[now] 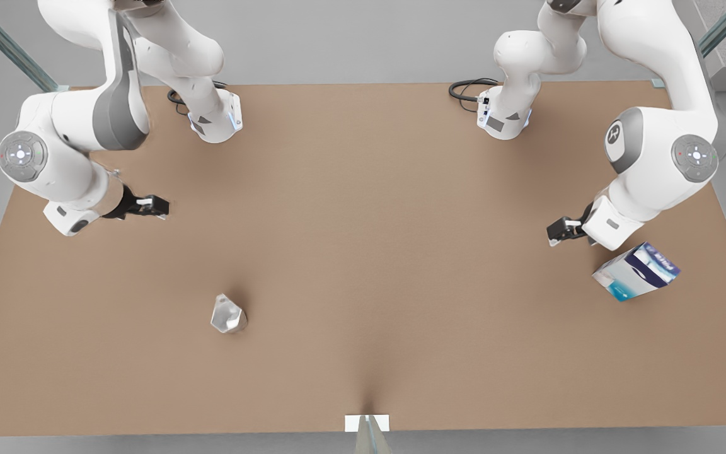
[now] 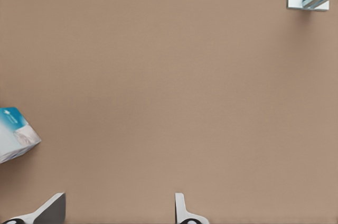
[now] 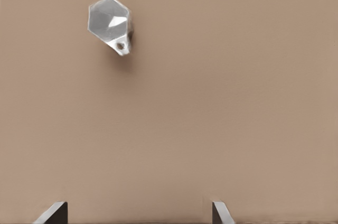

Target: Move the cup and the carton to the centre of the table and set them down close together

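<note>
Front view: left claw [image 1: 557, 234] (fingers spread) near carton [image 1: 637, 272]; right claw [image 1: 152, 209], spread, well apart from cup [image 1: 228, 314].

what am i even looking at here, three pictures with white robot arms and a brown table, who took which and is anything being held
These are simulator renders of two white robot arms bolted to a brown table. The front view looks down on the whole scene. The other two pictures come from cameras on each arm's wrist, with the fingertips poking into the frame.

The left hand sits at the front view's right, beside the carton, which its wrist camera catches. The right hand is at the front view's left; its camera sees the small metal cup, also visible on the table.

Both hands are open and hold nothing.
</note>
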You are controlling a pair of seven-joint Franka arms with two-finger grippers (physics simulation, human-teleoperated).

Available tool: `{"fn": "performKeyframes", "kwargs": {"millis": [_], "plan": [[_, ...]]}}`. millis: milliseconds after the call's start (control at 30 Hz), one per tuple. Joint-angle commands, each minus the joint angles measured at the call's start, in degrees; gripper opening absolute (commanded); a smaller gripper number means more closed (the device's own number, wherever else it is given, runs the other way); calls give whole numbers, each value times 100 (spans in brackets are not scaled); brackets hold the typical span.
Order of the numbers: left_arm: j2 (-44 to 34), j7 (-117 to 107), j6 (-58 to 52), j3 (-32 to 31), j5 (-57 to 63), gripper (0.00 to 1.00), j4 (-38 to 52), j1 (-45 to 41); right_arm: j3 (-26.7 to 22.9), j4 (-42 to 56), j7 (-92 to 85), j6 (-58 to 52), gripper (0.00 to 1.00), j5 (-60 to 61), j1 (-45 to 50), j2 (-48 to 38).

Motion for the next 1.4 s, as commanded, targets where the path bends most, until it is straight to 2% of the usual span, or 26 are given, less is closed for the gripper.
{"fn": "performKeyframes", "kwargs": {"millis": [0,200,300,333,467,600,667,800,1167,1367], "plan": [[-26,34,0,0,1,100,-48,-1,-20,29,0,15,100,0,55,41],[26,-18,-9,9,1,100,-48,-1,-3,530,290,59,100,26,90,366],[149,-36,0,26,9,100,-259,-1,173,1004,431,780,100,0,195,1130],[149,-36,79,26,9,100,-338,-1,322,1013,448,1122,100,0,134,1254],[158,-54,44,26,132,100,-338,-1,375,714,1002,2203,100,-18,591,1579],[202,-220,62,26,141,100,-338,-1,1500,908,1872,2986,100,-474,336,2344],[202,-264,35,26,141,100,-338,-1,1518,864,2083,3688,100,-571,424,2607],[237,-264,35,26,141,100,-338,-1,1527,723,2320,4234,100,-940,617,2836],[325,-361,0,26,141,100,-338,-1,1377,627,2303,3996,100,-1529,609,3003],[369,-361,0,26,141,100,-338,-1,1263,609,2285,4585,100,-1512,609,3442]]}}
